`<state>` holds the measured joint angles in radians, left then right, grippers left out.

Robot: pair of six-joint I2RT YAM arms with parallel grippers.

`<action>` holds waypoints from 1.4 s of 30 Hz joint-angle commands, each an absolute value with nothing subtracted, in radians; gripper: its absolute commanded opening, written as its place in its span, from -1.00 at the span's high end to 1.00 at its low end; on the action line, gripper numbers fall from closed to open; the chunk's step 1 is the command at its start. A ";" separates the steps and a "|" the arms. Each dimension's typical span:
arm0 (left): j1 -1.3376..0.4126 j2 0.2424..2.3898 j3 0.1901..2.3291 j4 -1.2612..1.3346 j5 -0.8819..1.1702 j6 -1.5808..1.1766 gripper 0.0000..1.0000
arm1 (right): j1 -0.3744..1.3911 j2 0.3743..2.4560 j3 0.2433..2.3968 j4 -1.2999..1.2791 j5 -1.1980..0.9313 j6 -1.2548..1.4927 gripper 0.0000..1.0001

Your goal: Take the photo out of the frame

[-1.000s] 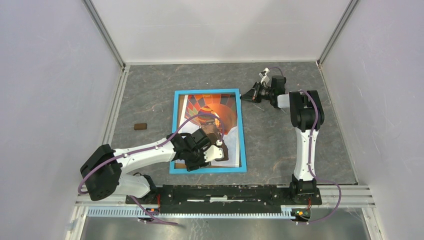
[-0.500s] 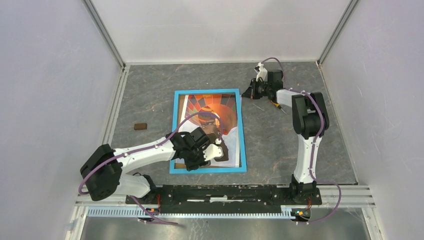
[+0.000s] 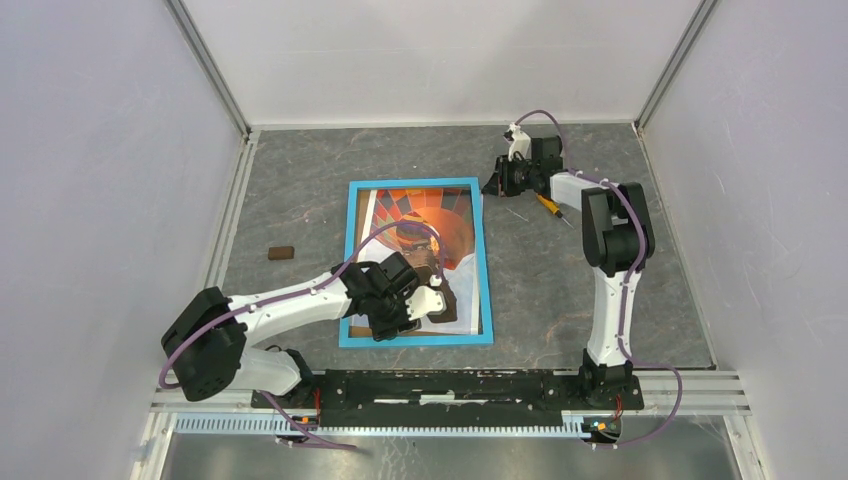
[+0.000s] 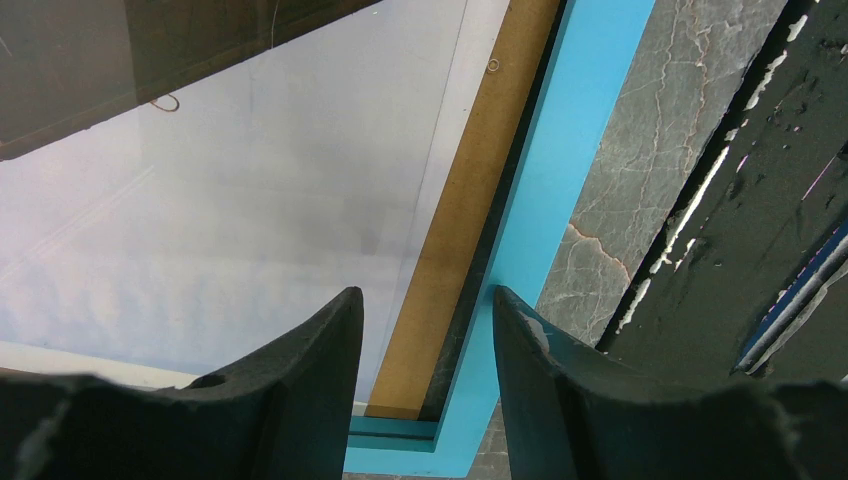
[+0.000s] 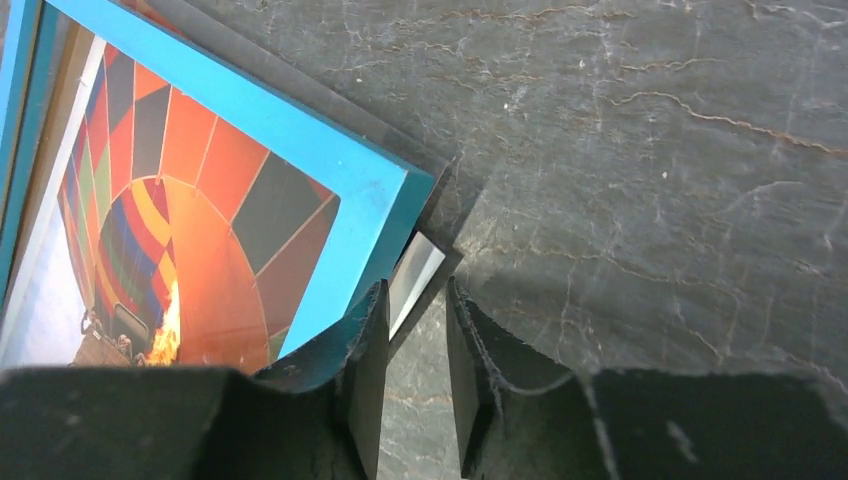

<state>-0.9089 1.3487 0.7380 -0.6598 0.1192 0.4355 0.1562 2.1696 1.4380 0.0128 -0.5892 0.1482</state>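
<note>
The blue-bordered frame (image 3: pixel 347 260) lies flat mid-table with the photo (image 3: pixel 420 210) of the orange balloon face up in it. My left gripper (image 3: pixel 383 328) hovers over the frame's near left corner. It is open (image 4: pixel 427 300), and between its fingers show the blue border (image 4: pixel 560 170), a strip of brown backing (image 4: pixel 470 230) and the photo's pale sky (image 4: pixel 250 200). My right gripper (image 3: pixel 494 186) sits at the far right corner of the frame (image 5: pixel 300 150). Its jaws (image 5: pixel 415 290) stand narrowly apart, with nothing between them. A shiny pale sheet corner (image 5: pixel 418 268) juts out just ahead of them.
An orange-handled screwdriver (image 3: pixel 547 205) lies on the table right of the frame, beside the right wrist. A small brown block (image 3: pixel 282 252) sits at the left. The black base rail (image 3: pixel 450 385) runs along the near edge, and walls enclose the other three sides.
The right wrist turned almost in place, and its jaws parted slightly. The left arm barely shifted.
</note>
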 commanded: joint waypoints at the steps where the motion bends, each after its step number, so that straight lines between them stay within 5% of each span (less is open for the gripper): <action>1: -0.890 1.432 0.674 -0.502 -0.005 0.456 -0.13 | 0.142 2.237 1.486 0.056 -0.681 0.246 0.30; 16: -0.878 1.445 0.674 -0.488 -0.005 0.468 -0.13 | 0.147 2.341 1.475 0.168 -0.773 0.401 0.40; 27: -0.857 1.460 0.672 -0.479 -0.005 0.477 -0.12 | 0.143 2.324 1.413 0.292 -0.842 0.470 1.00; 31: -0.846 1.466 0.670 -0.471 -0.005 0.481 -0.12 | 0.143 2.301 1.389 0.364 -0.886 0.518 1.00; 36: -0.831 1.471 0.669 -0.465 -0.005 0.483 -0.12 | 0.144 2.304 1.368 0.449 -0.929 0.581 0.68; 42: -0.815 1.479 0.674 -0.465 0.021 0.490 -0.12 | 0.146 2.313 1.344 0.545 -0.958 0.652 0.56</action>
<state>-0.8368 1.3804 0.7471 -0.6598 0.2020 0.4355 0.1287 2.3257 1.3544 0.4526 -0.8799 0.5911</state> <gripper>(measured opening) 0.567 0.212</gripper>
